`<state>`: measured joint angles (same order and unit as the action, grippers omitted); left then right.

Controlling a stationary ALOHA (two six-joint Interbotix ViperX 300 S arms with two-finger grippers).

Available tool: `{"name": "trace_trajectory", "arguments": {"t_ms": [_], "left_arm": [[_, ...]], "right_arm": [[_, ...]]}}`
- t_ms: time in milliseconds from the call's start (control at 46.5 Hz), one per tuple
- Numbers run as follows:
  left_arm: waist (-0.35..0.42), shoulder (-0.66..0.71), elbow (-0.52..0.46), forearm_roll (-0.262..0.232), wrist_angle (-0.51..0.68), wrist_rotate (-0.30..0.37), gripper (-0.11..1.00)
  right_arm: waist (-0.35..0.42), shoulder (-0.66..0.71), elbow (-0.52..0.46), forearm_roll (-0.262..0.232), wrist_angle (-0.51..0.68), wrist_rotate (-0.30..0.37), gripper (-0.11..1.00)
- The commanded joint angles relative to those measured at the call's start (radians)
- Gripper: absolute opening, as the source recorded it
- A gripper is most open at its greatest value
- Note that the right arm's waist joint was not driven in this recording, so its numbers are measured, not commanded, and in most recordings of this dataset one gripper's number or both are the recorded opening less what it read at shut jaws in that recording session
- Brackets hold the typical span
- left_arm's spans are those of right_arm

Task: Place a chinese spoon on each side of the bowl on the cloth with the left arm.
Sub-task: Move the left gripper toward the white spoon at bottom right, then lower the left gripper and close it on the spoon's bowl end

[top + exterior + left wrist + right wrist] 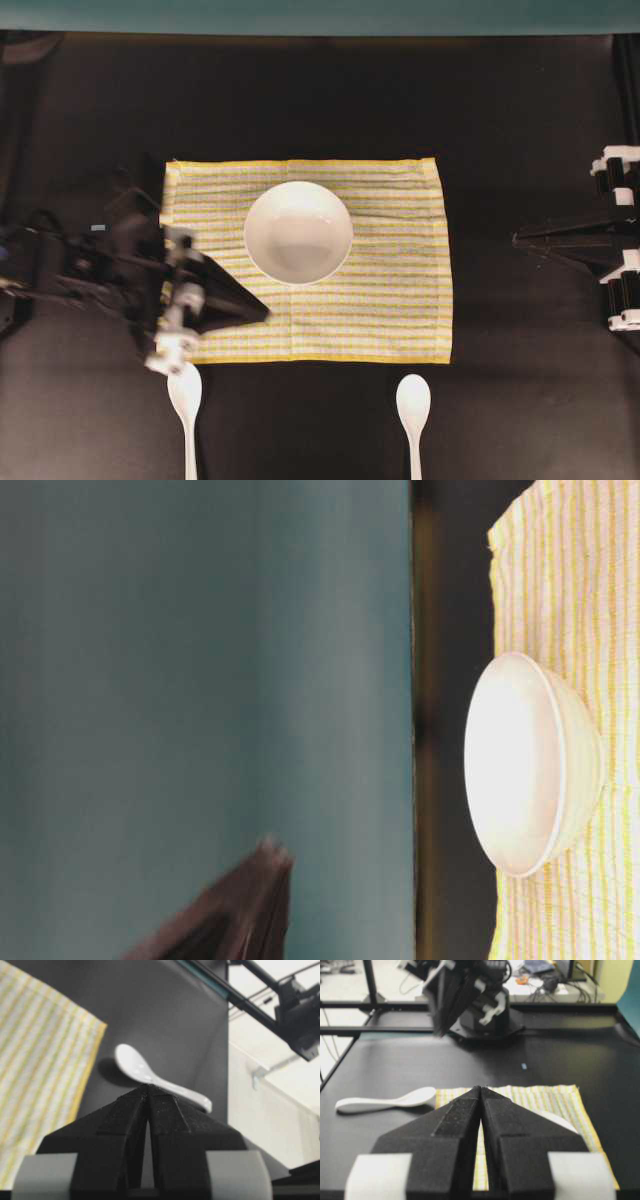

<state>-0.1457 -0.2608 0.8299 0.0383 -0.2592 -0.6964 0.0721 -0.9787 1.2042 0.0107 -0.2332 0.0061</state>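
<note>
The white bowl [298, 232] sits on the striped yellow cloth [400, 300], slightly left of its middle. Two white chinese spoons lie on the black table just in front of the cloth, one at the left [186, 400] and one at the right [413, 408], handles pointing to the front edge. My left gripper [262, 312] hovers over the cloth's front left corner, shut and holding nothing. In the left wrist view its tips [148, 1087] point at a spoon [135, 1067] beyond the cloth [40, 1060]. My right gripper [520, 238] is shut and empty at the right.
The right wrist view shows the cloth [545, 1097], a spoon [385, 1101] and the left arm [465, 995] at the far side. The table-level view shows the bowl [530, 765] on the cloth [590, 580]. Bare black table [300, 100] surrounds the cloth.
</note>
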Motion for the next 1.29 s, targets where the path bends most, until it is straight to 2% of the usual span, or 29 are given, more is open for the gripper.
{"name": "trace_trajectory", "arguments": {"t_ms": [0, 86, 237, 452, 560, 753, 1012, 1270], "left_arm": [[-0.018, 0.084, -0.078, 0.003, -0.003, -0.002, 0.03], [-0.034, 0.149, -0.13, 0.003, 0.012, 0.0, 0.07], [-0.044, 0.245, -0.209, 0.003, 0.048, 0.002, 0.22], [-0.06, 0.368, -0.307, 0.003, 0.049, -0.006, 0.66], [-0.075, 0.426, -0.359, 0.003, 0.049, -0.005, 0.8], [-0.08, 0.52, -0.43, 0.005, 0.046, 0.006, 0.8], [-0.069, 0.609, -0.497, 0.005, 0.046, 0.069, 0.8], [-0.061, 0.703, -0.591, 0.005, 0.055, 0.094, 0.8]], "right_arm": [[0.0, 0.003, -0.006, 0.003, -0.003, 0.0, 0.01], [0.0, 0.002, -0.006, 0.003, -0.003, 0.0, 0.01], [0.0, 0.0, -0.006, 0.003, -0.002, 0.0, 0.01], [0.0, -0.002, -0.006, 0.003, -0.003, 0.0, 0.01], [0.0, -0.002, -0.006, 0.003, -0.002, 0.0, 0.01], [0.0, -0.002, -0.006, 0.003, -0.003, 0.0, 0.01], [0.0, -0.002, -0.003, 0.002, -0.002, -0.002, 0.01], [0.0, -0.002, 0.003, 0.003, -0.002, -0.002, 0.01]]}}
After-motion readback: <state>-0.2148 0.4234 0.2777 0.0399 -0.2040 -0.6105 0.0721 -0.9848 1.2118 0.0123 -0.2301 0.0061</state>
